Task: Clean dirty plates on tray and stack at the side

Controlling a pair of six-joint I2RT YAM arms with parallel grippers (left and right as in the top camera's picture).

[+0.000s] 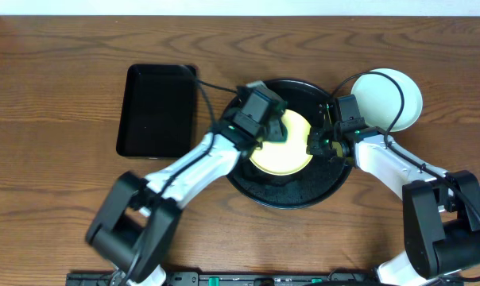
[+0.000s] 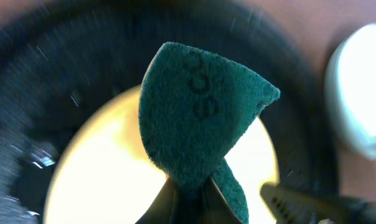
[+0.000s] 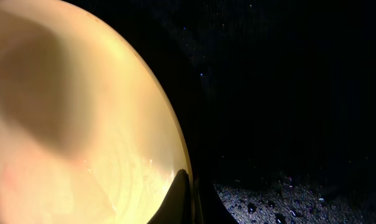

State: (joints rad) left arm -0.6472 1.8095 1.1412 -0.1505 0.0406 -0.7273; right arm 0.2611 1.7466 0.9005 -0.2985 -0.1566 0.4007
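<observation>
Green scouring pad (image 2: pixel 200 124): stamped marks, too blurred to read. Left pincer (image 2: pixel 191 202) clamped on pad, over yellow plate (image 1: pixel 284 155) at its 10 o'clock. Right pincer (image 3: pixel 187 196) jaws together, tips at plate's 3 o'clock rim; can't tell if gripping it. Plate sits mid round black tray (image 1: pixel 303 191), wet. Mint plate (image 1: pixel 391 99) off tray at 2 o'clock, rectangular tray (image 1: pixel 156 111) at 9.

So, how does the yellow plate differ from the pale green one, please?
The yellow plate lies in the round black tray; the pale green plate sits on the table beside it. The right gripper pinches the yellow plate's rim; no gripper holds the green plate. Both are round.
</observation>
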